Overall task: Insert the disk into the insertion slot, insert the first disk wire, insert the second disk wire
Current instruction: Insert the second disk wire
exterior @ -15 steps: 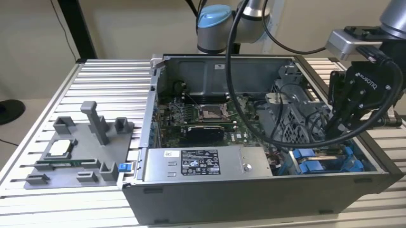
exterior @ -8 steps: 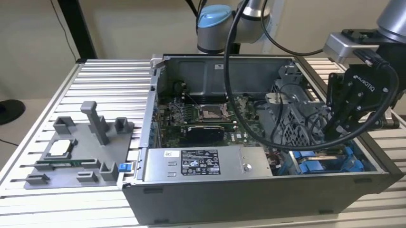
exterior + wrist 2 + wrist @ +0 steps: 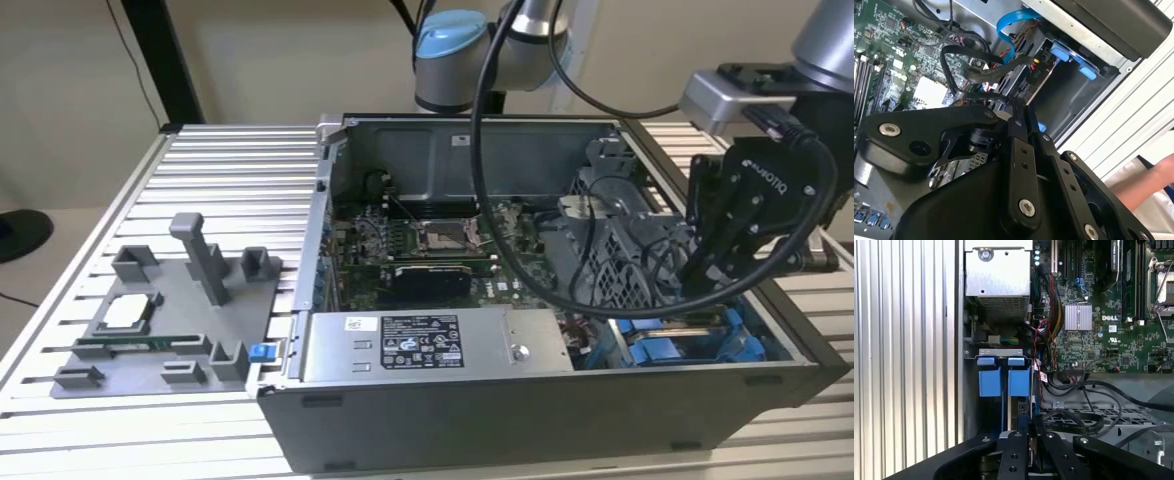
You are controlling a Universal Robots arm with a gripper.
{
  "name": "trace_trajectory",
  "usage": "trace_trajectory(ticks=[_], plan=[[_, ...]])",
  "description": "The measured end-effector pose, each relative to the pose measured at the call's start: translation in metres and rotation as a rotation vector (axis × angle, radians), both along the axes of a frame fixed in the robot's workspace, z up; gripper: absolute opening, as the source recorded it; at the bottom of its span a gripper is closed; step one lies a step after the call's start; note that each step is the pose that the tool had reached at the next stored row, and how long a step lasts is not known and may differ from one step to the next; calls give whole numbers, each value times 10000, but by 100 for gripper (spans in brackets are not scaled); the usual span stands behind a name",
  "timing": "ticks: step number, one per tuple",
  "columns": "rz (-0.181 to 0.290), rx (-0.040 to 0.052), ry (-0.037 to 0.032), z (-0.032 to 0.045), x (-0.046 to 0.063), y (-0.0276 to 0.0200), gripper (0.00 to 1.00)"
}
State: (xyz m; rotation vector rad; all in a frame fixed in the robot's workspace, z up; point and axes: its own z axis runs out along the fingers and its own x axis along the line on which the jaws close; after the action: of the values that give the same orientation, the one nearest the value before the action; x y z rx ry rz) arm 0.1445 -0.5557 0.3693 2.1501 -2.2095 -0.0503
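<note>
The open computer case (image 3: 534,420) lies on the slatted table. My black gripper (image 3: 689,290) reaches down into its corner at the exterior view's right. There the insertion slot (image 3: 1001,353) is a grey metal bay with blue clips (image 3: 1061,51). The disk's blue carrier (image 3: 1018,382) stands on edge inside it, with blue parts (image 3: 663,350) also showing. In both wrist views the gripper (image 3: 1018,106) (image 3: 1029,423) is shut, and a looping black disk wire (image 3: 949,75) runs right to its tips. A blue flat wire (image 3: 1004,27) and a black plug (image 3: 1035,69) hang by the bay.
The grey power supply box (image 3: 414,345) sits along the case's near wall. The perforated metal cage (image 3: 614,250) stands just beside the gripper, and the green motherboard (image 3: 1114,315) fills the middle. A grey parts fixture (image 3: 174,310) rests on the table. A person's hand (image 3: 1154,182) is outside the case.
</note>
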Motion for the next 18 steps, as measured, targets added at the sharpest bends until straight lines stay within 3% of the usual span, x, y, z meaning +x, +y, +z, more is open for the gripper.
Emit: trace_trajectory(ticks=[18], plan=[[2, -3, 5, -32, 0, -8, 0]])
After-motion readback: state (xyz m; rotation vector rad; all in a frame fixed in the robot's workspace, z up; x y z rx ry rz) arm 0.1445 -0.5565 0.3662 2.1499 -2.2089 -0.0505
